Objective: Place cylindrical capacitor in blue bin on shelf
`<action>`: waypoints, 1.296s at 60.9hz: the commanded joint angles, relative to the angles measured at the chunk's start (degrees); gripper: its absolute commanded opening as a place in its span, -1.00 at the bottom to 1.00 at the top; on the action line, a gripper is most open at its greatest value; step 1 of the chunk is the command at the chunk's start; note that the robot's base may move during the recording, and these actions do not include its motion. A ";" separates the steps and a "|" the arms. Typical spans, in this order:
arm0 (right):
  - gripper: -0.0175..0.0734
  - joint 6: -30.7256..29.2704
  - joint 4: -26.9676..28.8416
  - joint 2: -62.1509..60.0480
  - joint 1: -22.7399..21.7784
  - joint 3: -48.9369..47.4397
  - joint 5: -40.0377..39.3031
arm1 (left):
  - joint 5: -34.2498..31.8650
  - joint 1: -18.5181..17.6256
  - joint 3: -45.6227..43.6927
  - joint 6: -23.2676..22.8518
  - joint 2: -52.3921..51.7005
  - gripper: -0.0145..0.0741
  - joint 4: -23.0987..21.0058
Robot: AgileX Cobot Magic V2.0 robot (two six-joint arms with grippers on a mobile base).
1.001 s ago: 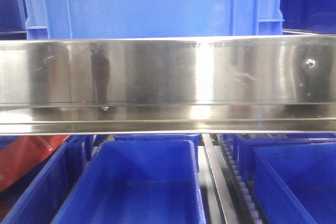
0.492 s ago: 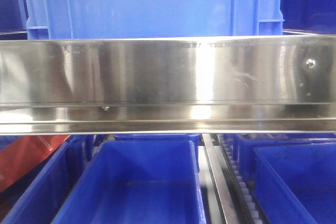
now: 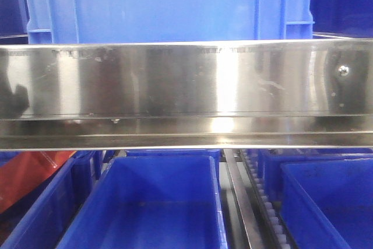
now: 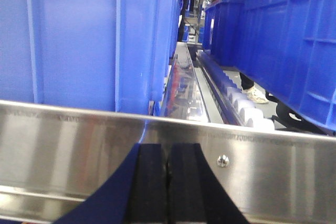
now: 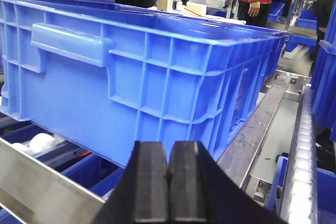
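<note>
Both the left gripper [image 4: 167, 192] and right gripper [image 5: 168, 192] were seen clenched, nothing visible between them, the shelf [image 3: 186, 86] rail blocking much.

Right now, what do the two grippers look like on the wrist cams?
The left gripper and the right gripper look alike: two flat black, matte, blocky fingers with bevelled top corners, on a dark flared base. No cables or markings show.
</note>
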 commanded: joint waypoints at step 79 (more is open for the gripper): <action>-0.97 -0.08 0.89 -10.41 -16.39 6.88 1.80 | -1.63 0.04 -0.02 0.40 -0.40 -0.92 -0.44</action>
